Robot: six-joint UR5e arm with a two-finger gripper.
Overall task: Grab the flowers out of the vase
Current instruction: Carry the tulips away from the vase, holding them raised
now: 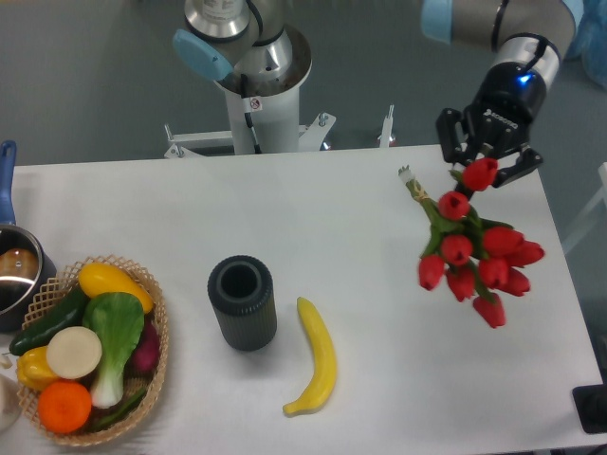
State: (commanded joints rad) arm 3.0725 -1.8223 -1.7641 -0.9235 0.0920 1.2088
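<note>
The flowers [474, 251], a bunch of red tulip buds with green stems and leaves, hang tilted over the right part of the table, their cut stem ends pointing up and left. My gripper [486, 169] is at the top of the bunch, shut on it and holding it in the air. The vase [243, 301], a short dark grey ribbed cylinder, stands upright and empty at the table's middle front, far left of the gripper.
A yellow banana [316, 370] lies just right of the vase. A wicker basket [156, 327] of vegetables and fruit sits at the front left. A steel pot [14, 275] with a blue handle is at the left edge. The robot base [256, 104] stands behind the table.
</note>
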